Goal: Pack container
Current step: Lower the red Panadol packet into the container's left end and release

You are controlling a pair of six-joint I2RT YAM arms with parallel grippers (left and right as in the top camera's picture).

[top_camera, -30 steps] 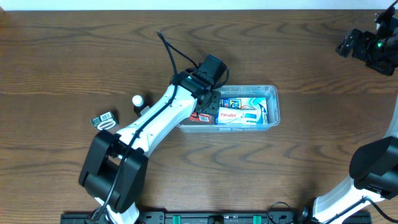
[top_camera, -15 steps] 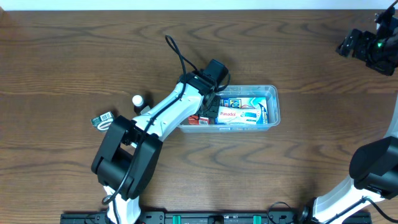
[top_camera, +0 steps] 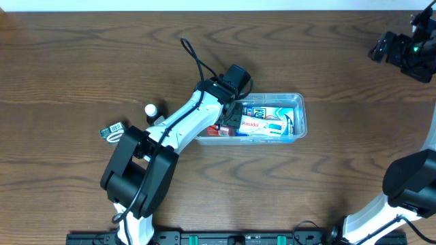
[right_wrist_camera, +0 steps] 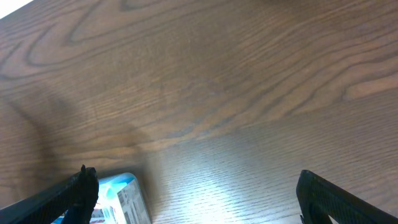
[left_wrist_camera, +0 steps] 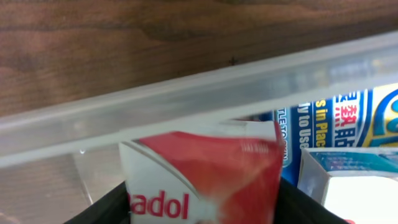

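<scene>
The clear plastic container [top_camera: 300, 99] sits mid-table, holding blue and white medicine boxes [top_camera: 270, 118]. My left gripper [top_camera: 230, 117] reaches down into its left end. In the left wrist view the gripper [left_wrist_camera: 204, 208] has a red and white Panadol box [left_wrist_camera: 205, 174] between its dark fingers, which lie against both sides of the box with no gap showing. The box looks blurred. Behind it run the container's rim [left_wrist_camera: 186, 99] and a blue box [left_wrist_camera: 336, 121]. My right gripper [top_camera: 407, 51] hangs at the far right back, wide open [right_wrist_camera: 199, 205] over bare wood.
A small white-capped bottle [top_camera: 150, 109] and a small dark packet [top_camera: 114, 131] lie on the table left of the container. The left arm's cable loops up behind the container. A corner of the container's contents [right_wrist_camera: 121, 199] shows low in the right wrist view.
The left arm lowered the red box into the container's left end, then stayed nearly still. The right arm has not moved.
</scene>
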